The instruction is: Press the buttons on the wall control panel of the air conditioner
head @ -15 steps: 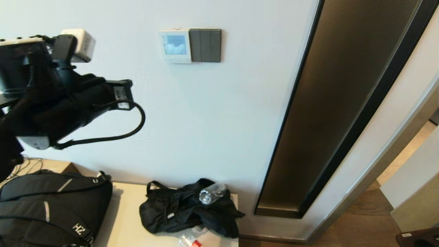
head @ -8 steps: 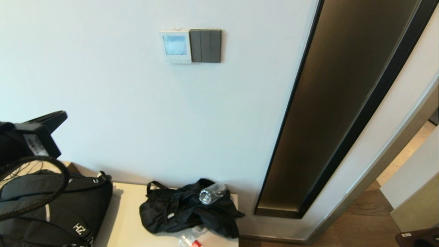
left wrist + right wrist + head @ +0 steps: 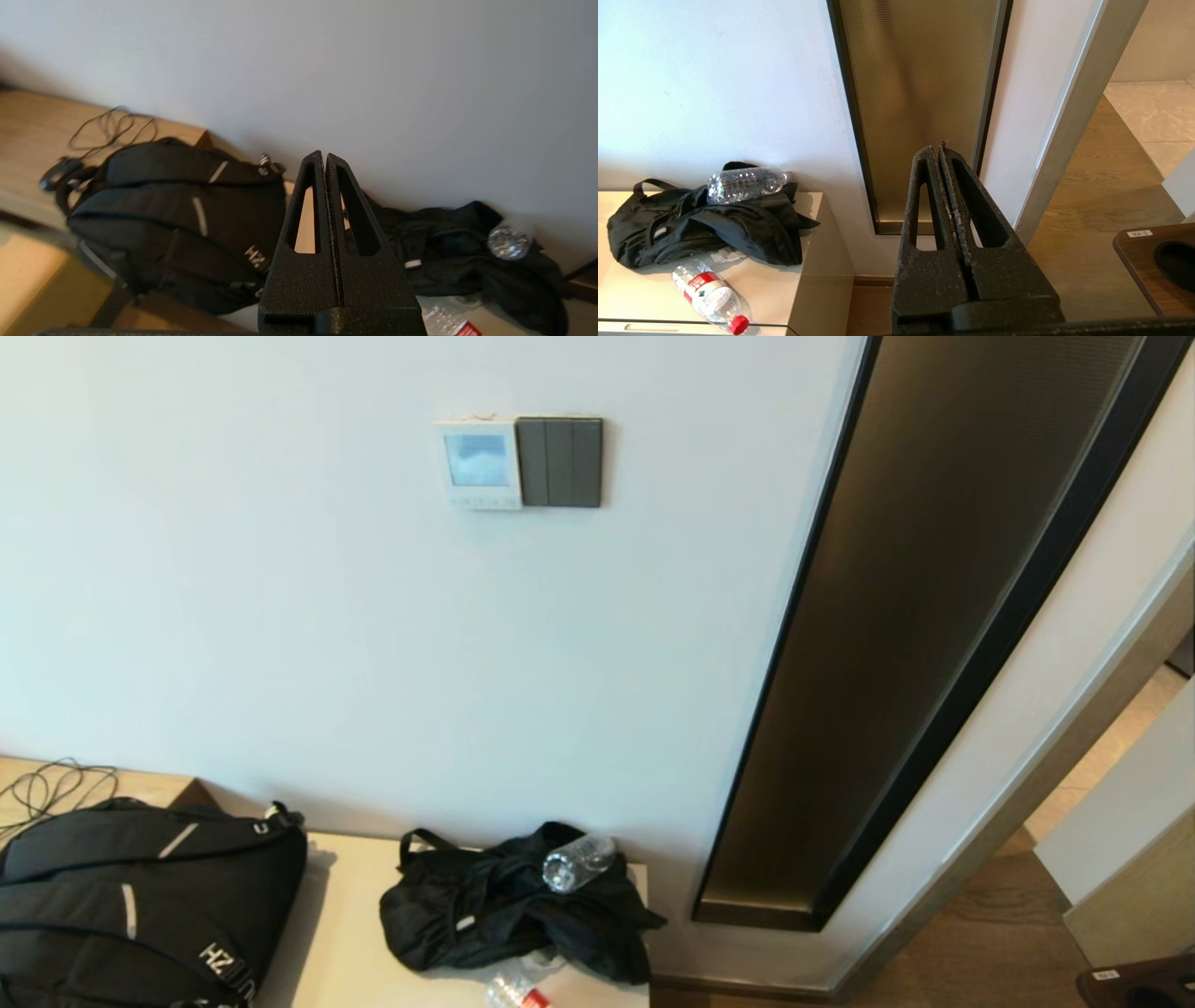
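Observation:
The white air conditioner control panel (image 3: 477, 462) with a blue screen and a row of small buttons along its lower edge hangs on the wall, next to a dark grey switch plate (image 3: 559, 461). Neither arm shows in the head view. My left gripper (image 3: 325, 156) is shut and empty, low down, pointing at the wall above a black backpack (image 3: 177, 219). My right gripper (image 3: 937, 150) is shut and empty, low at the right, pointing at the bronze glass strip (image 3: 920, 93). The panel shows in neither wrist view.
A cream cabinet (image 3: 345, 933) below the panel carries the black backpack (image 3: 140, 905), a crumpled black bag (image 3: 513, 905), a clear bottle (image 3: 577, 861) and a red-capped bottle (image 3: 712, 296). Cables (image 3: 51, 784) lie at the left. A dark-framed glass strip (image 3: 896, 616) stands at the right.
My left arm has dropped from high beside the panel, down past the backpack, and out of the head view. The panel and the things on the cabinet have not moved.

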Available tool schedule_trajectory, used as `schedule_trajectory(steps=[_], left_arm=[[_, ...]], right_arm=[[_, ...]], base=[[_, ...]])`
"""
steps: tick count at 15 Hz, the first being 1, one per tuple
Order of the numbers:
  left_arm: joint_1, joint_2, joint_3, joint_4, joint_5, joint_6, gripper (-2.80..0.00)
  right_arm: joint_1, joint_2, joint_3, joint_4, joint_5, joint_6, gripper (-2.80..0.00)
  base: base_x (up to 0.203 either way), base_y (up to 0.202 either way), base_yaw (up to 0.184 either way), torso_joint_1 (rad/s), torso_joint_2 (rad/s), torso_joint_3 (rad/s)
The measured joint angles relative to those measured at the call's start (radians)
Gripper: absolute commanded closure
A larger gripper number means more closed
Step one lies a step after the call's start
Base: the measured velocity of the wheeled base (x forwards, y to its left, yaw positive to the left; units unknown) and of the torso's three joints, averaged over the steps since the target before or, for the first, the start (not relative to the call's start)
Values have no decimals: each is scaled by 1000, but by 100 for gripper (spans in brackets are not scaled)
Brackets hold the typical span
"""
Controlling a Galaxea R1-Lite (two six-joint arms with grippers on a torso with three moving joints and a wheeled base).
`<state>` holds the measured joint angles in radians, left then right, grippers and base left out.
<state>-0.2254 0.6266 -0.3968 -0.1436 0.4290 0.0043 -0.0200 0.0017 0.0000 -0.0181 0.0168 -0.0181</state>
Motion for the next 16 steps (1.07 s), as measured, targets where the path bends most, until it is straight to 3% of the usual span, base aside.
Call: schedule_trajectory(steps=[3,7,16], left_arm=[[96,-136,48,162,15,-1,0],[206,-251,148,184,-22,0,0],[232,-433,316,185,-102,0,0]], right_arm=[[0,0,0,0,0,0,0],[0,0,0,0,0,0,0],[0,0,0,0,0,0,0]], base=[[0,0,0,0,0,0],[0,0,0,0,0,0],[0,0,0,0,0,0]])
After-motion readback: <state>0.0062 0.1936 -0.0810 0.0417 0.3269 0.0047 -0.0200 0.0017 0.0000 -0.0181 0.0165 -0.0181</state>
